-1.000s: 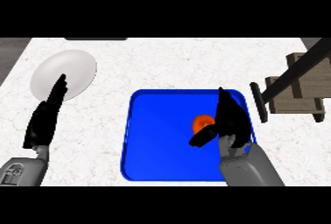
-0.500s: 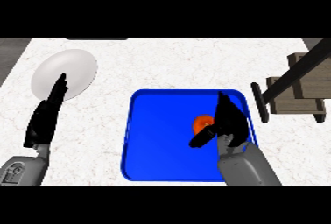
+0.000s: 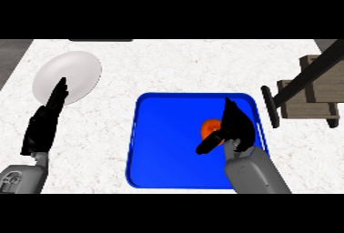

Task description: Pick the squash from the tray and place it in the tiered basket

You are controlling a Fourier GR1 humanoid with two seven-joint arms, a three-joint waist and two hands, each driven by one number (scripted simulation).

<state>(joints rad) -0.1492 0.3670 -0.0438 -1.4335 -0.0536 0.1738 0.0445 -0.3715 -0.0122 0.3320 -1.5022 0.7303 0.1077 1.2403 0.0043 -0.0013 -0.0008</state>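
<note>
From the head view, the blue tray (image 3: pixel 161 150) lies on the white table (image 3: pixel 174 63) a little right of the middle; the squash (image 3: pixel 209 128), a small orange thing, sits in the tray's right half, not yet lifted; the right robot hand (image 3: pixel 235 125) hangs just to the right of it, fingers straight and pointing away from the robot, thumb splayed out to the lower left, so the squash shows in the gap between thumb and fingers and most of it is in sight; I'd call that hand spread, not closed on anything, though whether it touches the squash I cannot tell. The left robot hand (image 3: pixel 43 125) rests at the view's left, fingers straight, its tips over the middle of a white plate (image 3: pixel 70 75); the tiered basket (image 3: pixel 309 102) stands off the tray's right side, partly cut by the view's edge, with a dark bar (image 3: pixel 270 107) just beside the tray's rim. What worries me: the squash looks small and rounded, so if the fingers curl in before the thumb gets behind it, it may be nudged and roll across the tray; a pinch on its edge alone might let it slip on the way up; and the carry to the right has the tray's rim and that bar in its path, either of which a low hand could knock.
</note>
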